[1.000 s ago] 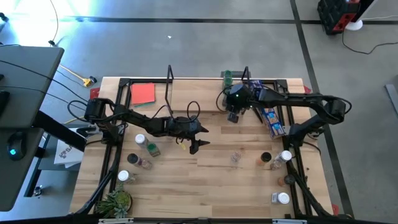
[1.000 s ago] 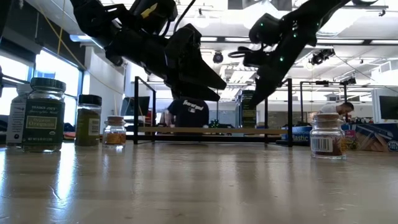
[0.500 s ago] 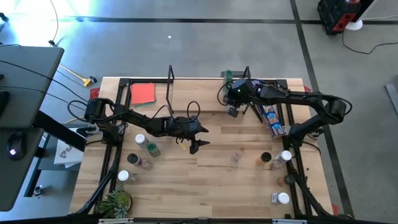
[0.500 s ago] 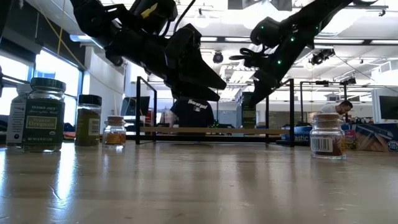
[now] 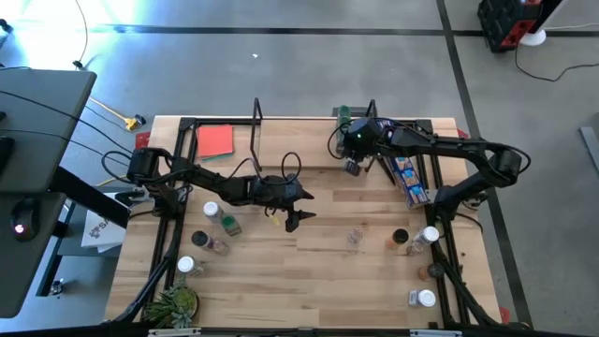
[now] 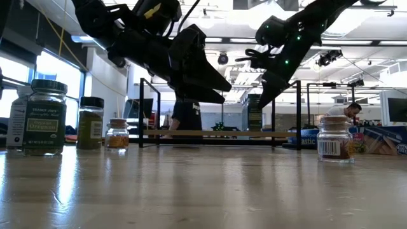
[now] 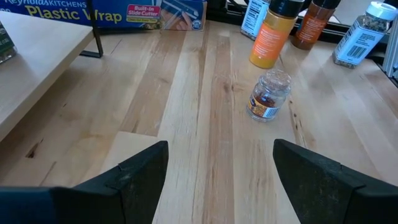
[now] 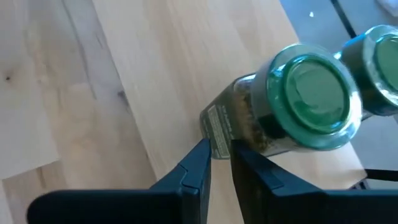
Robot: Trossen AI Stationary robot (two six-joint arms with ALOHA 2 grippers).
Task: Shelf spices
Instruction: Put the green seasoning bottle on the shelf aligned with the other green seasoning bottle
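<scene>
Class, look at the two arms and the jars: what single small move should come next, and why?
Probably lower the left pincer forward over the small clear jar. That pincer hovers open above the table's middle, with the jar standing loose just ahead, off to the right of its gap. The right pincer has closed on a green-capped jar on the shelf.

Bright, even overhead light filled the scene, with glare streaking the grey floor point(image 5: 281, 56) beyond the table's far edge. Seen from table height, both arms were dark silhouettes against glowing ceiling lights point(image 6: 356, 28) and left-hand windows point(image 6: 54, 73), and the near tabletop point(image 6: 203, 197) was soft and shiny. The green-capped jar point(image 8: 305, 102) close to the right wrist camera was blurred.
</scene>
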